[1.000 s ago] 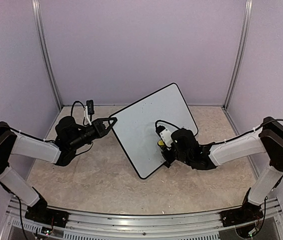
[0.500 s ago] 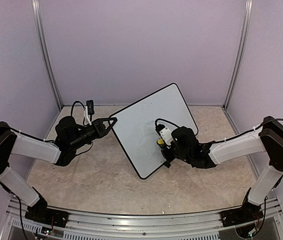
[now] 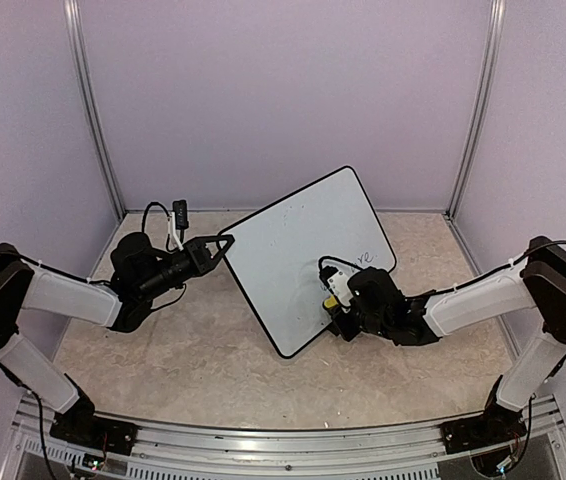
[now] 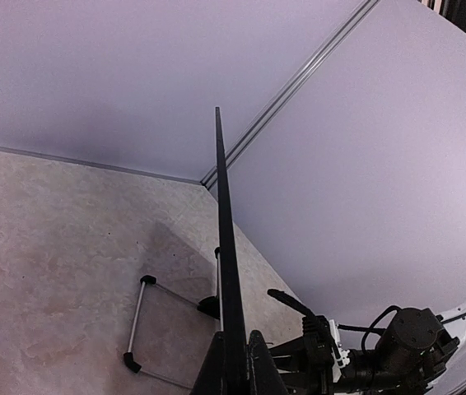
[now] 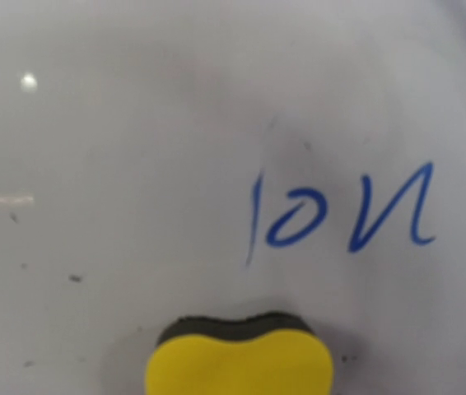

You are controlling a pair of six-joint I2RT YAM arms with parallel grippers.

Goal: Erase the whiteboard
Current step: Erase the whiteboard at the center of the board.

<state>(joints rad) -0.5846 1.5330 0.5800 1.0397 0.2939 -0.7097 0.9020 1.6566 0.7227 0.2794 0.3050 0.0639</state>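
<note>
Your left hand [image 3: 225,243] is clamped on the whiteboard [image 3: 293,250] at its 9 o'clock corner. Its wrist camera sees the board edge-on, pinched between the fingers. The board stands tilted near the middle of the worktop [image 3: 193,350], one corner down at 6 o'clock and one corner up at 12 o'clock. The silver wire stand [image 4: 146,321] rests on the worktop behind it.

Your right hand [image 3: 335,305] is closed on the yellow sponge [image 3: 332,300], whose dark face is pressed to the board's lower right part. Blue handwritten marks [image 3: 365,257] sit at 1 o'clock from the sponge, close to the board's 3 o'clock corner and its black rim. In the right wrist view the marks lie just above and right of the sponge, not touching it. A few small dark specks dot the board to the sponge's left.

Open worktop lies at 6 o'clock of the board, between its lower corner and your arm bases, and also at 3 o'clock beyond the rim toward the right wall [image 3: 543,150].
</note>
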